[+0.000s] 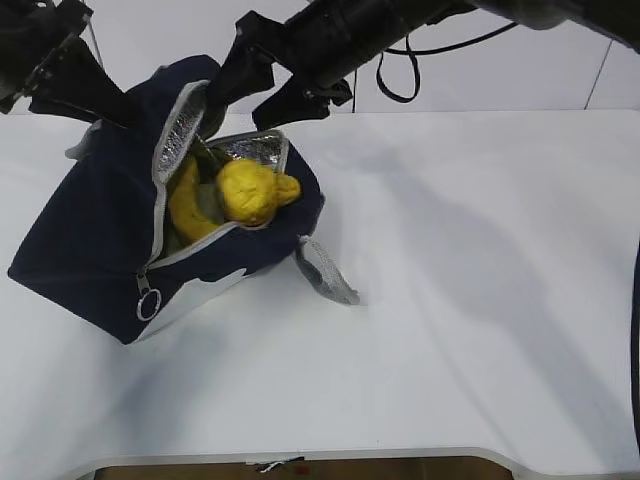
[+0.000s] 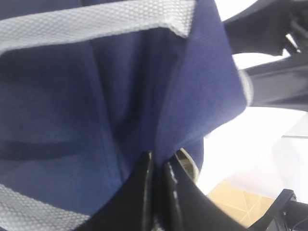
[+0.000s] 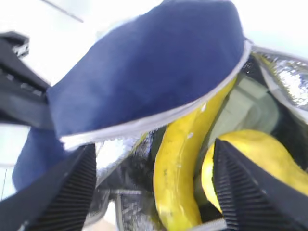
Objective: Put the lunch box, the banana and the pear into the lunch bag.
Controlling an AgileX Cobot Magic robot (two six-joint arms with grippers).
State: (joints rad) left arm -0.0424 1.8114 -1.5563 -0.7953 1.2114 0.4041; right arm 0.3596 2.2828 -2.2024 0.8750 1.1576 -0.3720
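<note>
Left half of the exterior frame: lunch bag (image 1: 90, 250) slumped on the white tabletop (image 1: 450, 330), soft navy fabric, likely to fold wherever gripped; best taken at a strap or stiff rim. In its open mouth, left of centre: banana (image 1: 188, 205) and pear (image 1: 255, 192), both smooth and bruisable, with the sage lid of the lunch box (image 3: 240, 103) just behind them. Upper centre: right gripper (image 1: 268, 85) spread wide, empty, above the opening. Upper left: left gripper (image 2: 158, 166) pinched shut on bag fabric.
</note>
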